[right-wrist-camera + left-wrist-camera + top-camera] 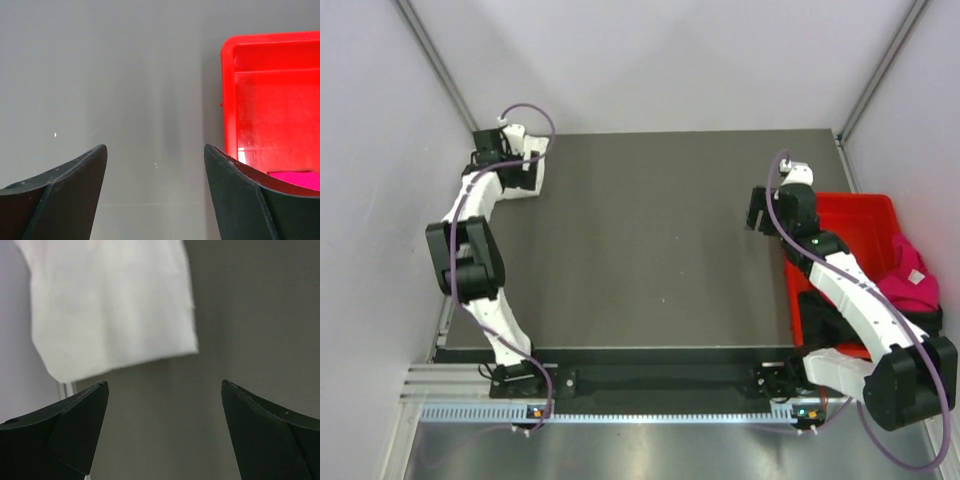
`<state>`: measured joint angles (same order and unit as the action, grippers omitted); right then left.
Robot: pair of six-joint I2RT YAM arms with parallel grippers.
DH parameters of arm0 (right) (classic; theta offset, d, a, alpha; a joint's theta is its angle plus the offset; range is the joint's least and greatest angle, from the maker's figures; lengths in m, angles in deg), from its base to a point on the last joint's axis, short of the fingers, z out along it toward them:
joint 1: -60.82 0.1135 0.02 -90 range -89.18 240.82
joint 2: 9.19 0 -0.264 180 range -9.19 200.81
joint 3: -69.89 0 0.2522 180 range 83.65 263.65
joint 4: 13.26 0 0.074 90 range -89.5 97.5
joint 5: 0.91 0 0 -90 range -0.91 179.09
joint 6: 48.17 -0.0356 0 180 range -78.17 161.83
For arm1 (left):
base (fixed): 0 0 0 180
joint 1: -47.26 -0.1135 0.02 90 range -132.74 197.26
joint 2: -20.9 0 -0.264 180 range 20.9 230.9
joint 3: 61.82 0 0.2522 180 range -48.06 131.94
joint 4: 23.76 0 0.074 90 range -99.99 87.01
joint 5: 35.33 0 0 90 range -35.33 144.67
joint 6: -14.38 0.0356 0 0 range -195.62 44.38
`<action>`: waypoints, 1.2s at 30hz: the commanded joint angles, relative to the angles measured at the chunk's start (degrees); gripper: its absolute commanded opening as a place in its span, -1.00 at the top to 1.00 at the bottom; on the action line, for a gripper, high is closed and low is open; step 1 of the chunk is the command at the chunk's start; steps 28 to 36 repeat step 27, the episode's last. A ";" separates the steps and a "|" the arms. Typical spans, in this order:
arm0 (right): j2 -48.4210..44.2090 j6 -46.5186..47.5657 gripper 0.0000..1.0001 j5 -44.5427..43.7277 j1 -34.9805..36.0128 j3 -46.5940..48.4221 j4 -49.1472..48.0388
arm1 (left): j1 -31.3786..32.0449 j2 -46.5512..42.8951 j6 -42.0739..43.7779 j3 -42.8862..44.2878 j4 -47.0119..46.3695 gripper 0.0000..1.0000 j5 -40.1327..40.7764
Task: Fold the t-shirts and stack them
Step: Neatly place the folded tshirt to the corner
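Observation:
A folded white t-shirt (110,305) lies on the dark table at the far left corner, against the wall. My left gripper (165,382) is open and empty just short of it. In the top view the left gripper (515,165) covers most of the white shirt (536,152). The magenta-pink t-shirt (910,280) lies crumpled in the red bin (855,212); a corner of it shows in the right wrist view (295,177). My right gripper (757,210) is open and empty over the table, just left of the bin (227,90). I cannot make out the black t-shirt.
The dark table (650,250) fills the middle. Grey walls close in the left, back and right sides. The red bin stands at the table's right edge, partly under my right arm.

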<state>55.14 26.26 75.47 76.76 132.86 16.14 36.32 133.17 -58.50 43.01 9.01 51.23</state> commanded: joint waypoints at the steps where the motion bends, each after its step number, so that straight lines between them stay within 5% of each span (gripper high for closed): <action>1: -3.33 -0.07 -0.57 0.00 -0.65 -2.53 -2.10 | 0.92 -12.57 2.39 -9.92 1.47 -0.98 -8.06; 8: -6.85 -0.77 -0.57 0.27 -0.65 -7.72 -4.12 | 2.32 -34.99 5.02 -31.53 8.32 -0.98 -16.15; 19: -18.00 -3.23 -0.58 -6.67 -0.65 -16.51 -10.10 | 3.82 -57.22 2.57 -47.20 11.32 -0.98 -15.55; 36: -20.83 -4.02 -0.60 -7.03 -0.65 -18.18 -10.10 | 3.73 -59.09 -0.41 -47.91 11.68 -0.98 -12.83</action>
